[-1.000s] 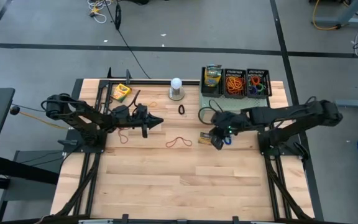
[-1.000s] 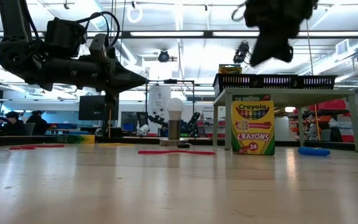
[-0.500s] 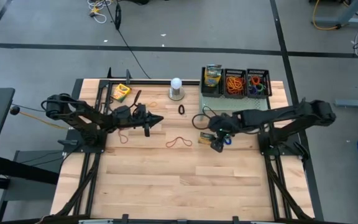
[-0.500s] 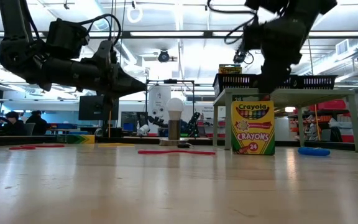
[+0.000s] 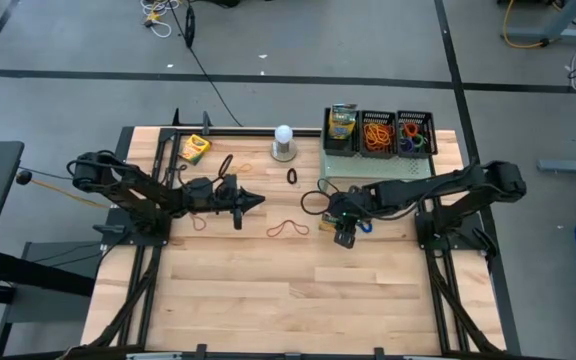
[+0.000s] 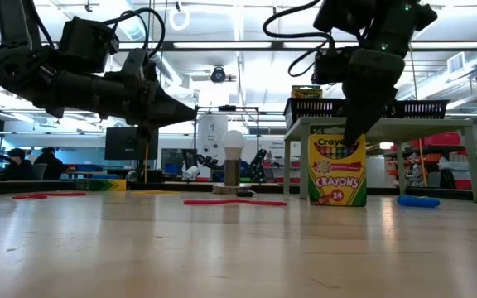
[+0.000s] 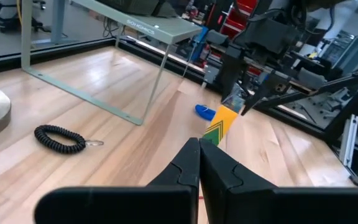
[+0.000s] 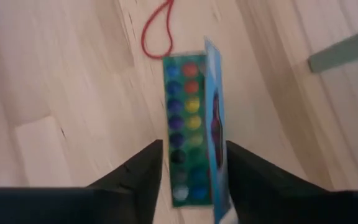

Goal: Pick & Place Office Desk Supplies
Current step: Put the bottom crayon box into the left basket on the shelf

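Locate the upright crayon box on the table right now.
High view: the crayon box stands right of centre on the table, directly under the right claw, between the red rubber band and a blue band.

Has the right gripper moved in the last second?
Yes. In the low view the right gripper has dropped from above the pale green riser to the upright crayon box, jaws open astride its top.

Crayon box [image 6: 337,170] upright on table

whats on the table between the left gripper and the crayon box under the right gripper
A red rubber-band loop lies on the wood between the left gripper and the crayon box, shown in the high view.
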